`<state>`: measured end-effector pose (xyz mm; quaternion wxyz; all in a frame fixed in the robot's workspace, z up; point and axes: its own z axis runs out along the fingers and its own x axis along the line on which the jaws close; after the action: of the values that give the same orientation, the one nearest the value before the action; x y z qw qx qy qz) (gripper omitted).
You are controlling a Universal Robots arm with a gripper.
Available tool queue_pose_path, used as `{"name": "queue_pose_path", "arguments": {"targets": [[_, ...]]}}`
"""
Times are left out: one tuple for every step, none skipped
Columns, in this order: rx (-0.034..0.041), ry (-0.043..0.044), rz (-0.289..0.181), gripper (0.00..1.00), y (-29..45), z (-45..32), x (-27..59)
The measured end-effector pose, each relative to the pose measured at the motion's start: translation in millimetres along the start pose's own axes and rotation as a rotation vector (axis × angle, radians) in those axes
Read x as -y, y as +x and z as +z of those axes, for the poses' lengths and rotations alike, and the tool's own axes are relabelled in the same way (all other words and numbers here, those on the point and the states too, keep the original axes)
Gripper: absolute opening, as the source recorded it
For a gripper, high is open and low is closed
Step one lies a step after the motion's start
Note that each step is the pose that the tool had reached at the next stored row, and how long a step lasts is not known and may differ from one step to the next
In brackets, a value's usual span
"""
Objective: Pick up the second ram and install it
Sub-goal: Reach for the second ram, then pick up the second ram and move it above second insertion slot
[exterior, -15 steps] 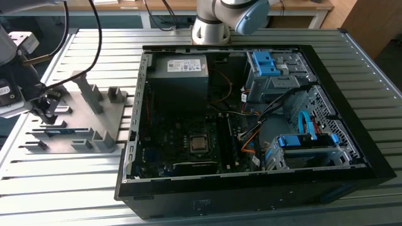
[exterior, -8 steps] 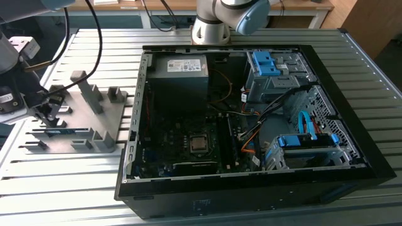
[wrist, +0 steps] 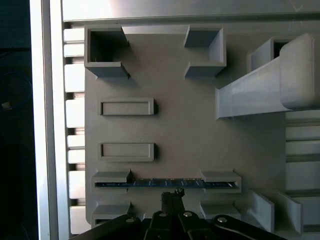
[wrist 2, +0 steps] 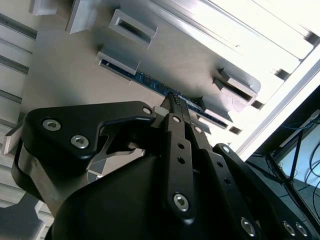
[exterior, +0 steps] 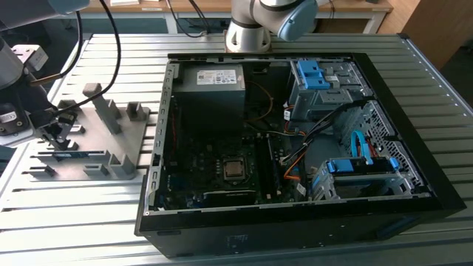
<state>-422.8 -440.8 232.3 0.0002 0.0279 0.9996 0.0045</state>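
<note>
The second ram (exterior: 74,155) is a thin blue-green stick standing on edge in the slots of the grey holder plate (exterior: 92,119) at the exterior view's left. My gripper (exterior: 61,143) hangs over that plate, its black fingers drawn together. In the first wrist view the gripper (wrist: 172,193) sits right beside the middle of the ram (wrist: 150,183) on the holder plate (wrist: 175,130). In the second wrist view the gripper (wrist 2: 173,96) overlaps the ram (wrist 2: 150,81) near its middle. Whether the tips touch the stick cannot be made out.
An open black computer case (exterior: 436,183) lies to the exterior view's right of the holder, with motherboard (exterior: 229,166), power supply (exterior: 210,83) and blue drive cages (exterior: 318,77). The arm's base (exterior: 247,33) stands behind it. A tall grey post rises from the holder. Black cables (exterior: 111,33) hang over the slatted table (exterior: 74,221).
</note>
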Motion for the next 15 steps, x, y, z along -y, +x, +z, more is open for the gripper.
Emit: {"name": "queue_pose_path", "arguments": {"targets": [[0.0000,0.0000,0.000,0.10,0.0,0.0,0.0],[0.0000,0.0000,0.000,0.10,0.0,0.0,0.0],[0.0000,0.0000,0.000,0.10,0.0,0.0,0.0],[0.0000,0.0000,0.000,0.10,0.0,0.0,0.0],[0.0000,0.0000,0.000,0.10,0.0,0.0,0.0],[0.0000,0.0000,0.000,0.10,0.0,0.0,0.0],[0.0000,0.0000,-0.001,0.10,0.0,0.1,0.0],[0.0000,0.0000,-0.004,0.10,0.0,0.0,0.0],[-0.0001,0.0000,-0.008,0.10,0.0,0.0,0.0],[-0.0002,0.0000,-0.018,0.10,0.0,0.0,0.0],[-0.0003,0.0000,-0.032,0.10,0.0,0.1,0.0],[-0.0005,0.0000,-0.049,0.10,0.0,0.0,0.0],[-0.0006,0.0000,-0.066,0.10,0.0,0.1,0.0],[-0.0008,0.0000,-0.084,0.10,0.0,0.1,0.0],[-0.0009,0.0000,-0.102,0.10,0.1,0.1,0.0]]}}
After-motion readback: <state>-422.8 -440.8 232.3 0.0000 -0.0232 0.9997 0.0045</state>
